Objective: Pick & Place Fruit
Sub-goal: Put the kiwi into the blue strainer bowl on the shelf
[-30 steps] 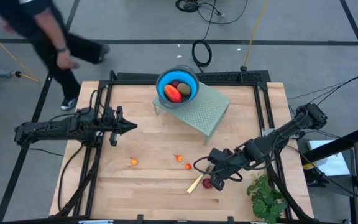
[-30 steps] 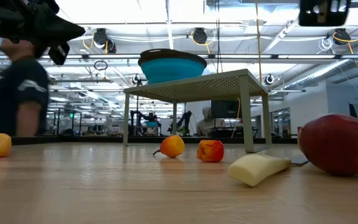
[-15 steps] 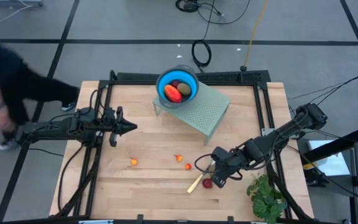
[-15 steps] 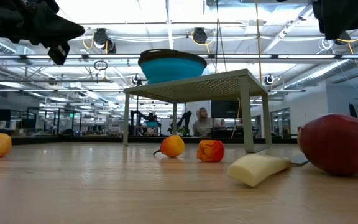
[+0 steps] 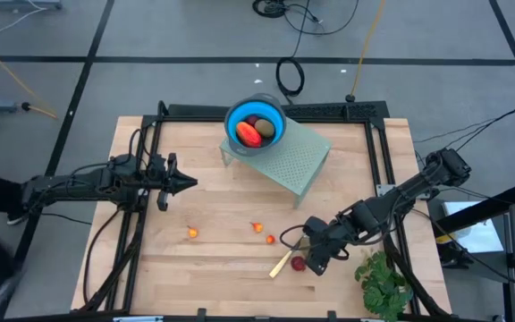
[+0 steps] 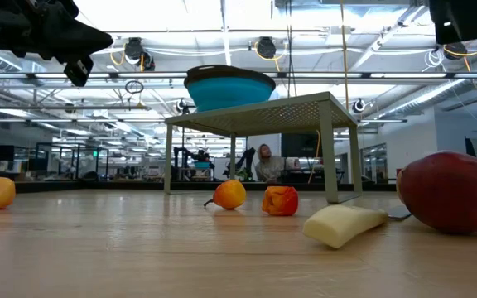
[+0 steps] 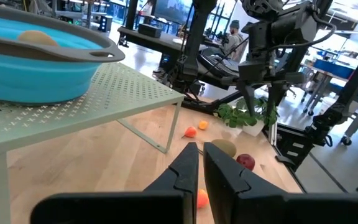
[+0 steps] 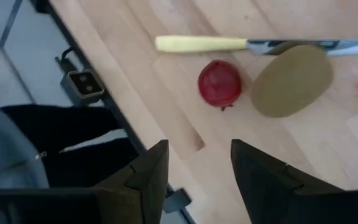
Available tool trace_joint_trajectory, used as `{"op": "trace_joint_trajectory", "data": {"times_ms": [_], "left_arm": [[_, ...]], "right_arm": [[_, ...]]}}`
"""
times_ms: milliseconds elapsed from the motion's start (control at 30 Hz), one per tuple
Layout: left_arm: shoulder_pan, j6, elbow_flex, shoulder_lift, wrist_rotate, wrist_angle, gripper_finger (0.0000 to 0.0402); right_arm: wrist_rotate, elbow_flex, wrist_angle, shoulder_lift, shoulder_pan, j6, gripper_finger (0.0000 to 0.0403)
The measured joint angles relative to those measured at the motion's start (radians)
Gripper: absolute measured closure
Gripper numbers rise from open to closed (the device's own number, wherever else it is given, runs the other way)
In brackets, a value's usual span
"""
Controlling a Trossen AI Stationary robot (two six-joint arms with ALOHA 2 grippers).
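From the high view I record the left claw point(image 5: 189, 182) hanging over the left half of the table point(image 5: 213, 268), its fingers pressed together with nothing between them. The right claw point(image 5: 314, 260) hangs well above a dark red ball point(image 5: 299, 264) near the front edge, beside a pale-handled knife point(image 5: 282, 263); I cannot tell its opening from here. A blue bowl point(image 5: 255, 123) sits on a pale green perforated stand point(image 5: 286, 157) at the back and holds a red-orange piece point(image 5: 249, 134), a dark red ball point(image 5: 253, 120) and a brownish-green oval point(image 5: 266, 129). Three tiny orange-red fruits lie on the bare wood: one to the left point(image 5: 192, 233) and two near the middle point(image 5: 257, 227) point(image 5: 271, 239). A leafy green bunch point(image 5: 383, 284) lies at the front right corner.

From the low view I note the red ball point(image 6: 452, 191) resting on the table, the knife handle point(image 6: 343, 224) just beside it, and the bowl point(image 6: 230, 87) up on the stand point(image 6: 263, 114).

From the left wrist view I confirm the left claw's fingers point(image 7: 185, 171) nearly touching and empty. A brownish-green oval point(image 7: 223, 148) and the red ball point(image 7: 245, 162) lie on the wood beyond them.

From the right wrist view I see the right claw's fingers point(image 8: 148, 171) parted and holding nothing. The red ball point(image 8: 219, 83) lies free on the table, just beside the oval point(image 8: 291, 81) and the knife point(image 8: 253, 44).
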Motion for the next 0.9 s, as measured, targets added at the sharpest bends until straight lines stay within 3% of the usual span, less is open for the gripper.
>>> {"op": "trace_joint_trajectory", "data": {"times_ms": [567,900], "left_arm": [[0.0,-0.004,0.0,0.0,0.0,0.0,0.0378],[0.0,-0.007,0.0,0.0,0.0,0.0,0.0378]], "right_arm": [[-0.001,-0.001,0.007,0.0,0.001,-0.022,0.0232],[0.035,-0.001,0.001,0.0,0.001,-0.012,0.0153]]}}
